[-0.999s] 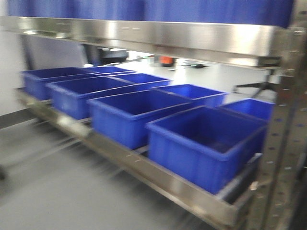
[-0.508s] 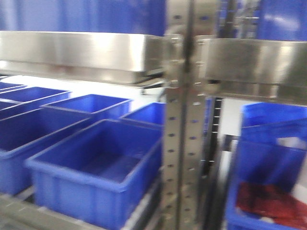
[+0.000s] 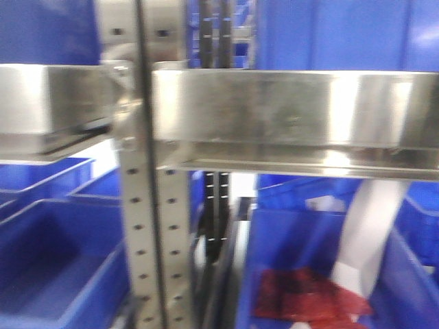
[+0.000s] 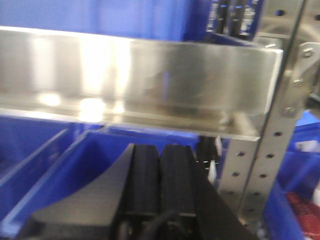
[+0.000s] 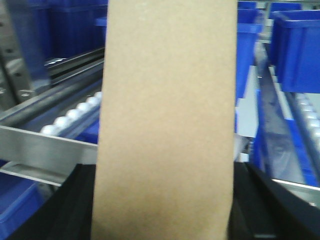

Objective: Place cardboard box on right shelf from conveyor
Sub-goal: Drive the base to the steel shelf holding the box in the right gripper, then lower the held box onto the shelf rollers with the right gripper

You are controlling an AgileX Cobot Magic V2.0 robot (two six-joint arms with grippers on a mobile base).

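Note:
The cardboard box, plain tan, fills the middle of the right wrist view and stands upright. My right gripper is shut on it, with one black finger on each side of its lower part. The right shelf shows in the front view as a shiny steel rail to the right of a perforated upright. My left gripper is shut, its two black fingers pressed together with nothing between them, below a steel rail. The conveyor is out of view.
Below the right shelf sits a blue bin holding red packets and a white strip. More blue bins lie to the left. Past the box runs a roller track, with blue bins beyond.
The front view has swept to the right: the upright has slid from right of centre to the left, and the right shelf rail and the bin with red packets now fill the frame.

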